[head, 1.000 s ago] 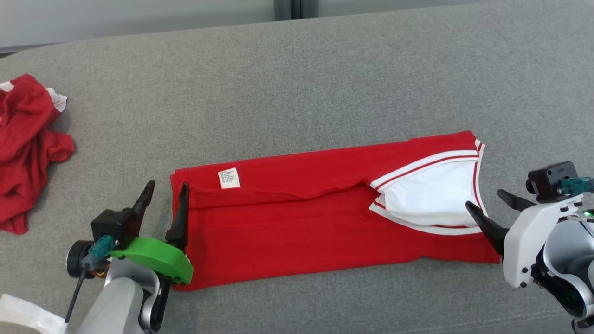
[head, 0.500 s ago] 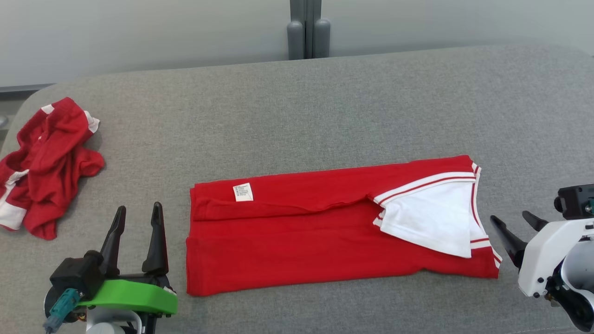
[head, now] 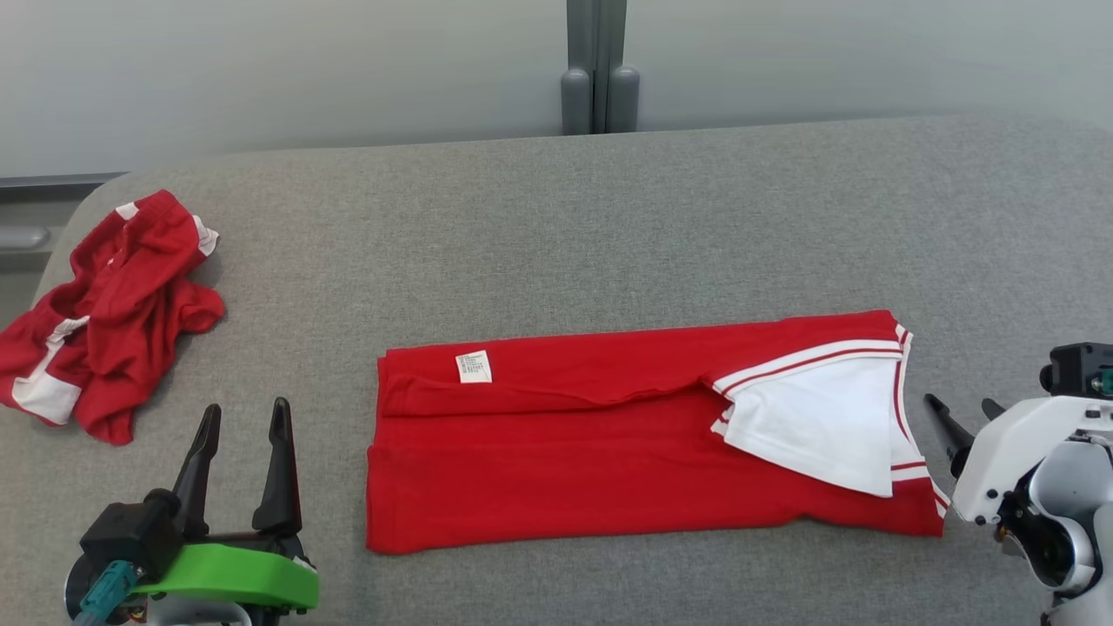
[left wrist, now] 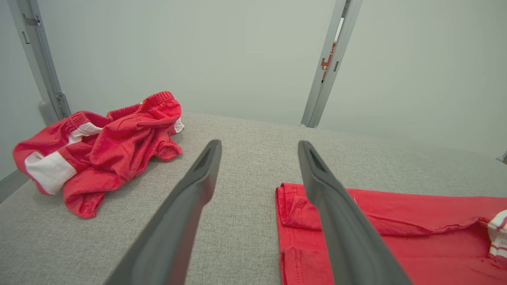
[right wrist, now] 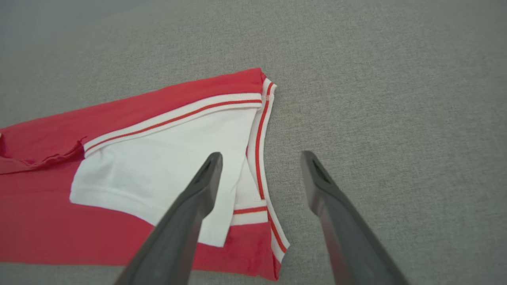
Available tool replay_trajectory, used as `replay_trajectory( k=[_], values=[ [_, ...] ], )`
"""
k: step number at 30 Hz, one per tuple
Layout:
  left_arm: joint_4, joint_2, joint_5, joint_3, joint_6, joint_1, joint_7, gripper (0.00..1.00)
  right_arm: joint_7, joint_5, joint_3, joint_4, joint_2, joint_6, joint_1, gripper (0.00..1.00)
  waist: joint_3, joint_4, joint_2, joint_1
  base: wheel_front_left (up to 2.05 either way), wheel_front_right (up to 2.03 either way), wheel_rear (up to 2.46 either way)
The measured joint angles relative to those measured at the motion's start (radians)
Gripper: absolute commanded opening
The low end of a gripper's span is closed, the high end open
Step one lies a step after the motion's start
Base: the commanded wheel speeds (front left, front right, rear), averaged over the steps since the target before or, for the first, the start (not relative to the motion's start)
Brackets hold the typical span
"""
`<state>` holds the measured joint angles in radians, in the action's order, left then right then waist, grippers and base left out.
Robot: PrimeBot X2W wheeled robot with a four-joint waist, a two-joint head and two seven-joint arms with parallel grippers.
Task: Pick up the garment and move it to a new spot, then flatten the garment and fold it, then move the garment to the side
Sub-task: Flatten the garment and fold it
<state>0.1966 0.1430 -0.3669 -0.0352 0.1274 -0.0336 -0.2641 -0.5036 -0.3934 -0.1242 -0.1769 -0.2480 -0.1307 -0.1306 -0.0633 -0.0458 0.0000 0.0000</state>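
Open grey cushion [head: 609, 226] surrounds the folded garment [head: 609, 461] on every side. Well to the garment's left lies a crumpled red heap [head: 113, 313]; beyond the garment's far edge stands a grey post [head: 598, 87].

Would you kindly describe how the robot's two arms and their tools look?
The left tool has two long, dark, tapering fingers on a bright green curved mount, with a black camera block and teal cable plug. The right tool has matching fingers on a white shell, with a black block and silver-grey wrist.
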Motion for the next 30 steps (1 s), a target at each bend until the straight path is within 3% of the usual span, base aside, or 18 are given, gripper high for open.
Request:
replay_trajectory(
  k=[8,23,24,26,30],
  values=[
    [0.012,0.007,-0.002,-0.008,0.000,0.002,0.000,1.00,-0.025,0.030,-0.009,-0.166,0.028,0.000,-0.116,1.00,-0.001,-0.005,0.0000,0.0000,0.00,0.00,0.00],
    [0.025,0.014,-0.016,-0.051,0.001,-0.026,0.000,1.00,-0.031,0.087,0.085,-0.590,0.030,0.000,-0.349,1.00,-0.049,-0.044,0.0000,0.0000,0.00,0.00,0.00],
    [0.026,0.014,-0.017,-0.050,0.001,-0.026,0.000,1.00,-0.034,0.083,0.099,-0.603,0.029,0.000,-0.357,0.95,-0.051,-0.048,0.0000,0.0000,0.00,0.00,0.00],
    [0.026,0.014,-0.017,-0.047,0.001,-0.026,0.000,1.00,-0.030,0.079,0.119,-0.618,0.016,0.000,-0.371,0.00,-0.053,-0.053,0.0000,0.0000,0.00,0.00,0.00],
    [0.026,0.013,-0.020,-0.041,0.001,-0.026,0.000,1.00,0.018,0.076,0.132,-0.638,-0.021,-0.002,-0.388,0.00,-0.049,-0.052,0.0000,0.0000,0.00,0.00,0.00]
  ],
)
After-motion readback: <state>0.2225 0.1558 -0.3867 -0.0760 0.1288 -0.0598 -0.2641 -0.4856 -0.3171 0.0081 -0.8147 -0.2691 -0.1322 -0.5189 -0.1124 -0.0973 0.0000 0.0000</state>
